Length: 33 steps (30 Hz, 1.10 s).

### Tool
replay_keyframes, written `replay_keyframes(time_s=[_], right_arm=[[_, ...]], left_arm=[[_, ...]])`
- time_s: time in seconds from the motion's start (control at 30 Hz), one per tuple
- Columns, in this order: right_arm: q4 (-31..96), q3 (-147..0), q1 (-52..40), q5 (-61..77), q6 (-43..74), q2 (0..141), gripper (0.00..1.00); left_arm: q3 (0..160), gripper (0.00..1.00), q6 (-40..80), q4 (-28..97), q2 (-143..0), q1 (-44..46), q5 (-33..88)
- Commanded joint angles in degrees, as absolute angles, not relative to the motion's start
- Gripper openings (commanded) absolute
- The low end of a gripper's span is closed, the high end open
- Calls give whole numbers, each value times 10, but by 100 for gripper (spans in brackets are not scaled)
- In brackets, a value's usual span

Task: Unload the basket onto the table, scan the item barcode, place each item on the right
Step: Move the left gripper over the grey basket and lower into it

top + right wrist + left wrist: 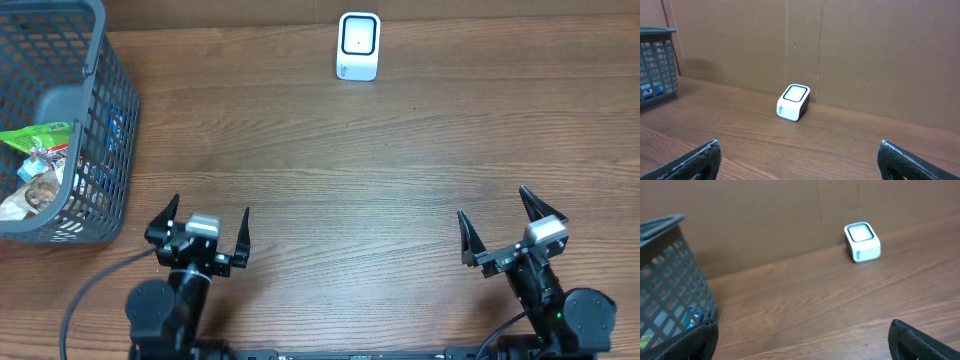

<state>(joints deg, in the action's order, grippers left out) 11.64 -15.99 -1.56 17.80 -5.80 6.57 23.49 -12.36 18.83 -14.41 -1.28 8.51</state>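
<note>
Both arms sit at the near edge of the table (330, 170), the left gripper (210, 207) at about seven o'clock and the right gripper (492, 202) at five, each with fingers spread wide and holding nothing. The white scanner (358, 45) stands at twelve o'clock. The packaged items (35, 138) lie in the grey basket (100, 120) at ten o'clock.

Barcode scanner (358, 45), small white box, dark-rimmed window, upright at far edge of surface (330, 180), packaged items (35, 160) heaped inside grey mesh basket (100, 120)
</note>
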Motion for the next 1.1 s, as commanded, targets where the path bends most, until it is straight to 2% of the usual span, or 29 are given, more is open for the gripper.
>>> replay_keyframes(time_s=[0.0,0.2,0.4,0.63,0.83,1.07], right_arm=[[137,-232,-19,181,-58,110,100],[201,-338,-19,181,-59,210,100],[303,-469,-19,196,-61,344,100],[426,-593,-19,211,-60,476,100],[438,-606,-19,216,-23,533,100],[418,-606,-19,290,-13,585,100]], left_arm=[[314,100,-136,207,-225,-18,123],[455,100,-146,297,-378,-18,155],[657,100,-148,464,-553,-18,166],[807,100,-142,585,-674,-18,207],[814,100,-141,576,-702,-18,222],[814,100,-141,577,-717,-18,263]])
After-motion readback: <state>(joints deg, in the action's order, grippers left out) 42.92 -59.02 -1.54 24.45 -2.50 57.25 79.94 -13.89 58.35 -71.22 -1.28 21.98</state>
